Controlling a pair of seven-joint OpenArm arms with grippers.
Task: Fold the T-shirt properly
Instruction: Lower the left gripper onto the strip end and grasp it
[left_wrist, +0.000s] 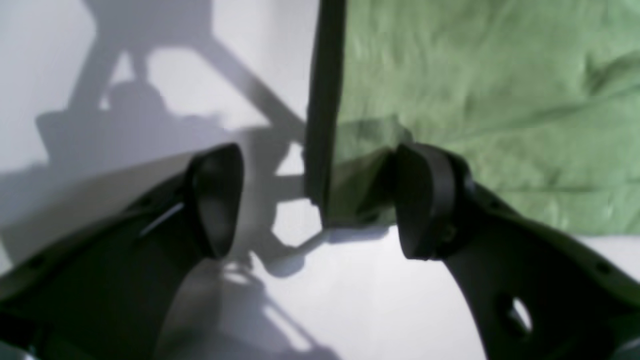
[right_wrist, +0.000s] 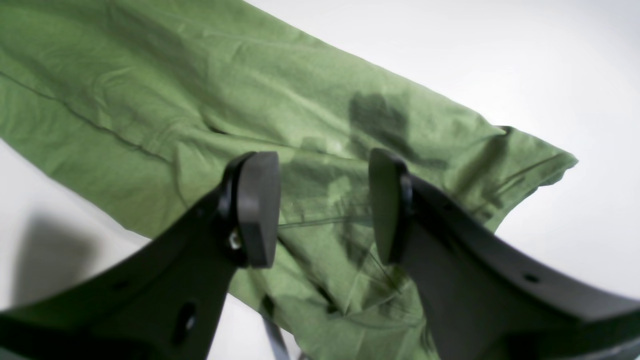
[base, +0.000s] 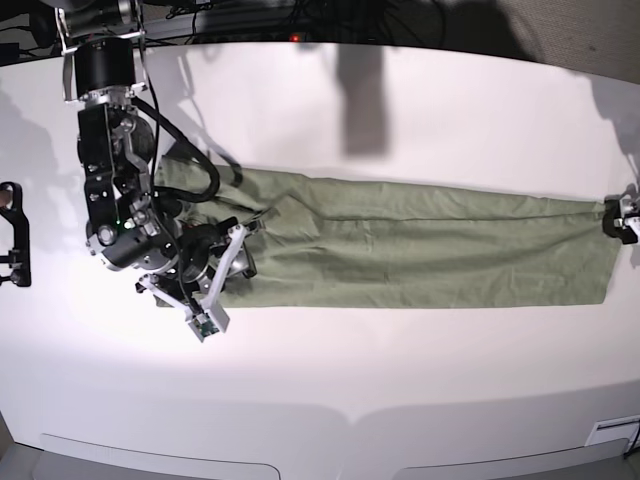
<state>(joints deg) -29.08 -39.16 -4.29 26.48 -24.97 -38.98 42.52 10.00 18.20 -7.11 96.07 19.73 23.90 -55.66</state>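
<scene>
The T-shirt (base: 420, 248) lies on the white table (base: 400, 380) as a long, narrow green band running across the base view, folded lengthwise and lightly wrinkled, with one end under the arm at that view's left and the other end reaching the right edge.

Right gripper (right_wrist: 324, 207) — carried by the arm on the base view's left — hovers over the shirt's end there; its two dark fingers (right_wrist: 257, 207) stand partly apart with green cloth visible through the gap, and nothing is clamped between them. In its wrist view the cloth shows a seam line and a hemmed corner pointing to the right.

Left gripper (left_wrist: 320, 200) — at the far right edge of the base view, where only its tip shows (base: 622, 218) — is spread wide. One finger (left_wrist: 217, 197) is over bare table, the other (left_wrist: 425, 200) over the shirt's corner. A dark vertical strip (left_wrist: 325, 100) runs up along the edge of the shirt and ends between the fingers; what it is cannot be told. The fingers grasp nothing.
</scene>
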